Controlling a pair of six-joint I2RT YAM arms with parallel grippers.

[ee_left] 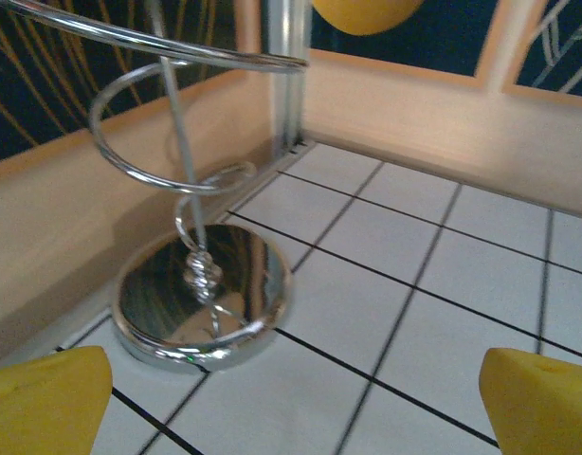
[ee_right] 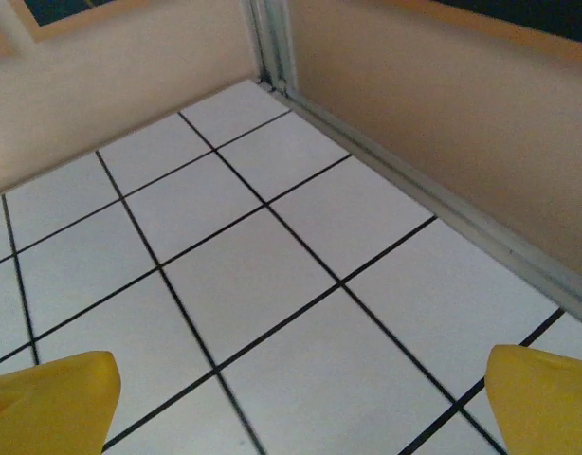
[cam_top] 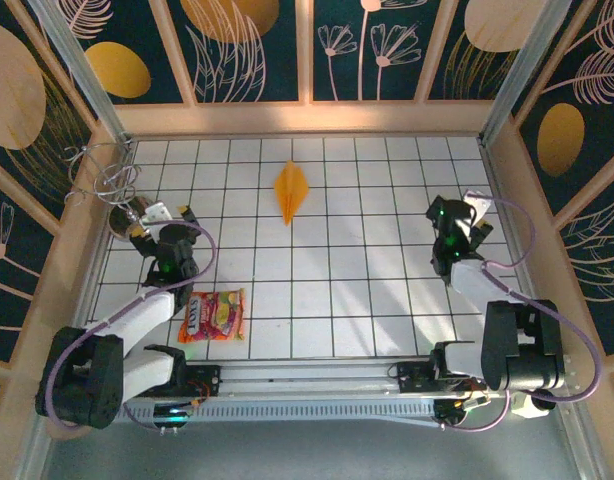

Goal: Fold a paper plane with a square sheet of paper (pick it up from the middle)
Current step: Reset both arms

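One paper plane [cam_top: 290, 190], apparently folded, top view | wire stand [ee_left: 201, 294], left wrist

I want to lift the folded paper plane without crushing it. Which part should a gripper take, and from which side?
Likely the wide middle of the paper plane, at its centre crease, coming straight down from above. It lies flat on the tiled table, so its edges offer nothing to pinch, and the thin tip pointing to the near edge would bend.

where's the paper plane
In the top view the paper plane lies on the tiled table near the far wall, about centre, beyond the snack packet.
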